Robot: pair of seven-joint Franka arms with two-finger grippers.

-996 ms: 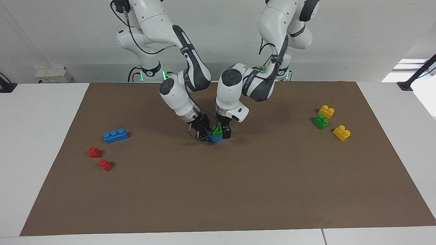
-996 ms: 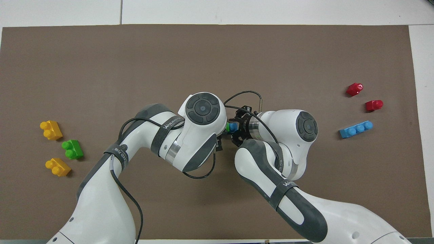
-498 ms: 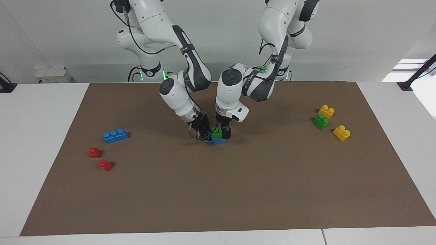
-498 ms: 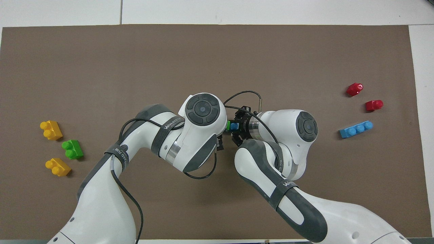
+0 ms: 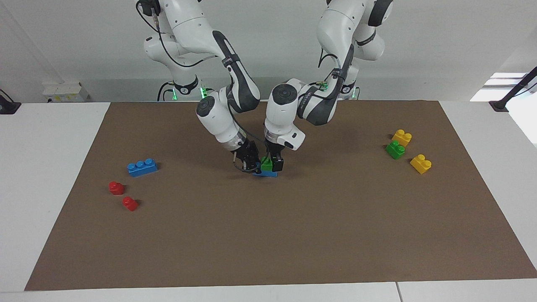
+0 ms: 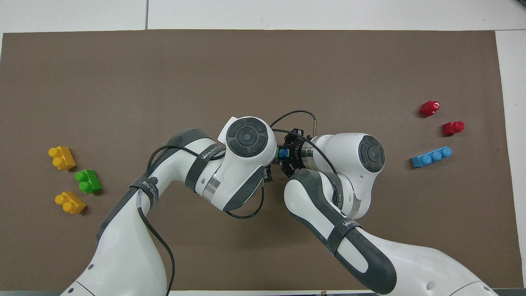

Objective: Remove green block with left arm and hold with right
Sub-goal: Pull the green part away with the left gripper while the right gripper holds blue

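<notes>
Green block (image 5: 266,164), small bright studded brick, sits on blue brick (image 5: 265,173) at mat (image 5: 293,235) centre. Left gripper (image 5: 272,163) down on it, fingers still wide open, just starting to close. Right gripper (image 5: 251,164) just beside, pinching blue brick's end toward right arm's side. Overhead: only slivers of green and blue show between two wrists. Second green brick (image 5: 395,149) lies between two yellow bricks (image 5: 401,137) toward left arm's end.
</notes>
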